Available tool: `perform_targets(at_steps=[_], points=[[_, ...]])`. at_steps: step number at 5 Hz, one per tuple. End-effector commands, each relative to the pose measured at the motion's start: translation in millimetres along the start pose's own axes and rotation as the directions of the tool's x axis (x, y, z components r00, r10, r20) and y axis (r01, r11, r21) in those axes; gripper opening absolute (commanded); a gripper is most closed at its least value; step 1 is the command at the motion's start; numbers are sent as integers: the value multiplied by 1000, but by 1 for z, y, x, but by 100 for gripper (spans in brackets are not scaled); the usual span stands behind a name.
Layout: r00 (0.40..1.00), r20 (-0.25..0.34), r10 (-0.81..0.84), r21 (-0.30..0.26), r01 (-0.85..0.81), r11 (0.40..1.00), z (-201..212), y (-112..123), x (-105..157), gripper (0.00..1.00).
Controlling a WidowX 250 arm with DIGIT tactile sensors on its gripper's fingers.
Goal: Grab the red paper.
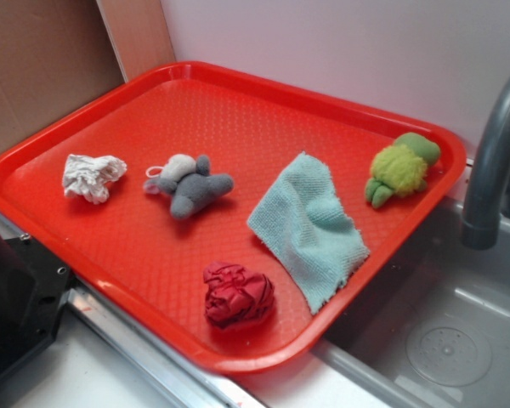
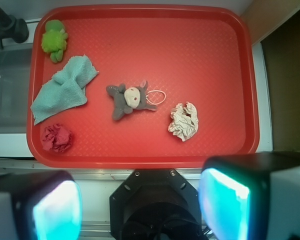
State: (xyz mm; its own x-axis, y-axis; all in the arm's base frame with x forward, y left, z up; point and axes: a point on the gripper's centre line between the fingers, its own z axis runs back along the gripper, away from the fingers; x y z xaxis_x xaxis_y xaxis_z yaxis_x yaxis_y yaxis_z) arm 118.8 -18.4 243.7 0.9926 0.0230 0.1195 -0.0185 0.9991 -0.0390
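Resting on the counter (image 1: 93, 374), the orange-red tray (image 1: 238, 102) carries every loose item inside its raised rim. The red paper (image 2: 56, 138) lies in the tray corner ahead and to the left of the tool (image 2: 140, 205), close to the near rim and the left rim, with bare tray floor on its right. The tool hangs above the counter just short of the near rim, pointing down; its two fingers (image 2: 225, 200) stand wide apart and grip nothing. In the exterior view only a dark part of the arm shows at the lower left edge.

A light blue cloth (image 2: 62, 90) lies just beyond the red paper, its lower edge near the wad; whether they touch cannot be determined. A green plush toy (image 2: 54, 40) sits farther ahead in the far left corner. A grey plush toy (image 2: 129, 99) lies near the tray centre, directly ahead of the tool. A white paper wad (image 2: 184, 121) lies ahead and to the right. A sink (image 1: 442, 340) with a grey faucet (image 1: 493, 153) adjoins the tray's left side.
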Motion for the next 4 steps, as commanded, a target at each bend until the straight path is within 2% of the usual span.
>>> perform_targets(at_steps=[1, 2, 3, 4], points=[[1000, 0, 0, 0, 0, 1000, 0, 0, 0, 100], [966, -78, 248, -121, -257, 959, -49, -48, 1, 100], [904, -206, 375, -152, -408, 900, -73, -82, 0, 100], [904, -206, 375, -152, -408, 900, -73, -82, 0, 100]])
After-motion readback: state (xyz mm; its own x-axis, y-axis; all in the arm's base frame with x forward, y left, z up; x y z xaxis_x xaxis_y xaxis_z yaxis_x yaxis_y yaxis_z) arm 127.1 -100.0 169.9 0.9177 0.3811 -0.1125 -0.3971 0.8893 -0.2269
